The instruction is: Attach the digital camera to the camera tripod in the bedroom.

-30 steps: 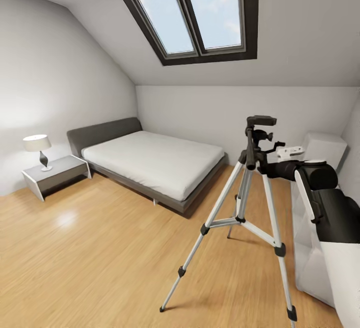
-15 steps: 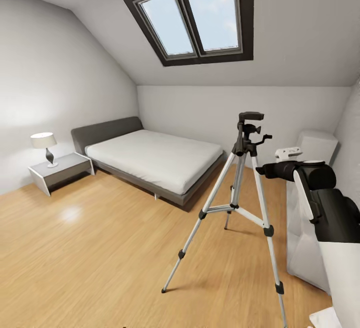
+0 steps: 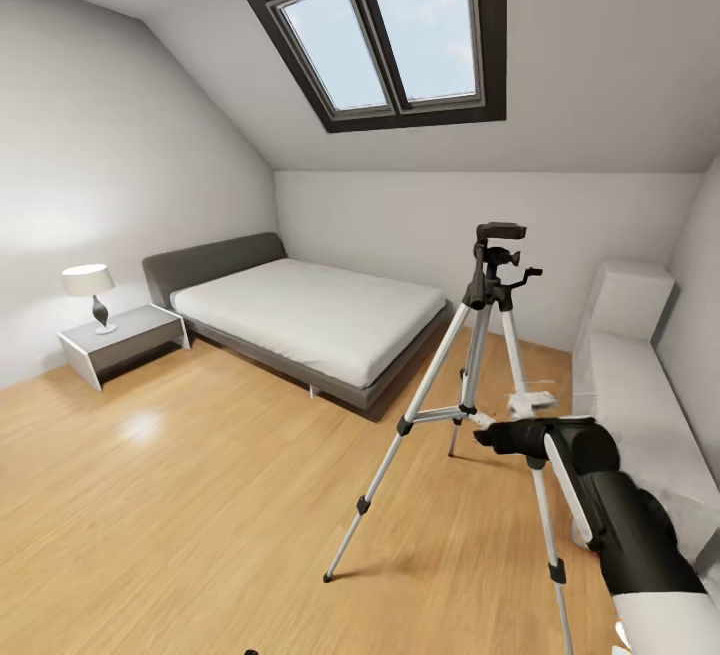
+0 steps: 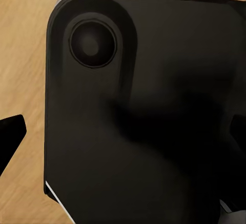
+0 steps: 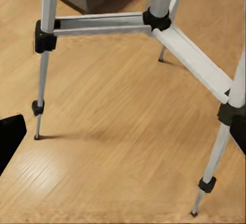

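Lowered since half a second ago, the right arm (image 3: 610, 505) now reaches forward at about the height of the tripod's leg brace instead of up near the white shelf at the right wall, while the room itself sits where it did. Whether the right jaws are open or closed I cannot tell: the right wrist view catches just dark finger edges at its borders, nothing between them. The left wrist view looks onto a dark rounded panel over wood floor, so the left jaws cannot be judged either. The camera tripod (image 3: 487, 375) stands upright on the wood floor (image 3: 200, 495), its three silver legs spread, its black head bare; the brace and feet also show close up in the right wrist view (image 5: 128, 21). The digital camera is not visible, so it seems the step in hand is finding and fetching it. Keeping the arm clear of the near leg would be wise, since a nudge could tip the stand. Open floor lies to the left toward the bed (image 3: 310, 320) and nightstand (image 3: 120, 340); the right side is tight against the white bench (image 3: 640, 405).
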`<state>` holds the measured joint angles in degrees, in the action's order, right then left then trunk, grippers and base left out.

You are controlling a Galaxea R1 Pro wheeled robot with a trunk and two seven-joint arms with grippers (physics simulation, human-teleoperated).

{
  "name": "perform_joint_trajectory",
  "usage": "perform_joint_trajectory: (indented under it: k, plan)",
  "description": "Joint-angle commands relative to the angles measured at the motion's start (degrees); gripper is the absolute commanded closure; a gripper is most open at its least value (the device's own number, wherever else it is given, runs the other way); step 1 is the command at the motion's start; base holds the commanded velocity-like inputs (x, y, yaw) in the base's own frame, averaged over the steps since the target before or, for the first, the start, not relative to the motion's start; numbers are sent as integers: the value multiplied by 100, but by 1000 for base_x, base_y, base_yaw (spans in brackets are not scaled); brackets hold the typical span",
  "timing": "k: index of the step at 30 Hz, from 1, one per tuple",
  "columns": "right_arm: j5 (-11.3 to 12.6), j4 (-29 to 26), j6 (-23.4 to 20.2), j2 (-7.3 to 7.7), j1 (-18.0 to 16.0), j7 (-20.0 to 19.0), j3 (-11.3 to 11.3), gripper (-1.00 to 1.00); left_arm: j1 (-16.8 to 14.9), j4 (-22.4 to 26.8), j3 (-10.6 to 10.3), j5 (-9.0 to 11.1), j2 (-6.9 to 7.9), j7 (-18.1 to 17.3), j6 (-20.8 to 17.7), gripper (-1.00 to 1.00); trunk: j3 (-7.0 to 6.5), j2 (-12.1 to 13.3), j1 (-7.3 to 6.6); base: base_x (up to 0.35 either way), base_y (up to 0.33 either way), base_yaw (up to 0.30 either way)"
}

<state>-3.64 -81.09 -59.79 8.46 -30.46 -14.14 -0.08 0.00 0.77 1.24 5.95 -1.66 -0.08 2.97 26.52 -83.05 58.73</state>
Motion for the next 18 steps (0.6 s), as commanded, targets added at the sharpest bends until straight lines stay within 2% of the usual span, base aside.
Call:
perform_joint_trajectory:
  k: [1, 4, 10, 16, 18]
  plan:
    - [-57, 0, -21, -104, 192, -41, -1, -100, 0, 3, 7, 55, -1, -1, 11, -100, 5, -3, 0, 0, 0, 0]
    - [-53, 110, -21, -242, 531, -36, -1, -100, 0, 3, 8, 56, -1, -1, 11, -100, 5, -3, 0, 0, 0, 0]
    - [-57, 726, 237, -300, 698, -22, -1, -100, 0, 3, 8, 56, -1, -1, 11, -100, 5, -3, 0, 0, 0, 0]
    - [-57, 1640, 669, -316, 728, -13, -1, -100, 0, 3, 8, 56, -1, -1, 11, -100, 5, -3, 0, 0, 0, 0]
    - [-58, 2261, 1004, -318, 732, -11, -6, -100, 0, 3, 8, 59, -1, -1, 11, -100, 5, -3, 0, 0, 0, 0]
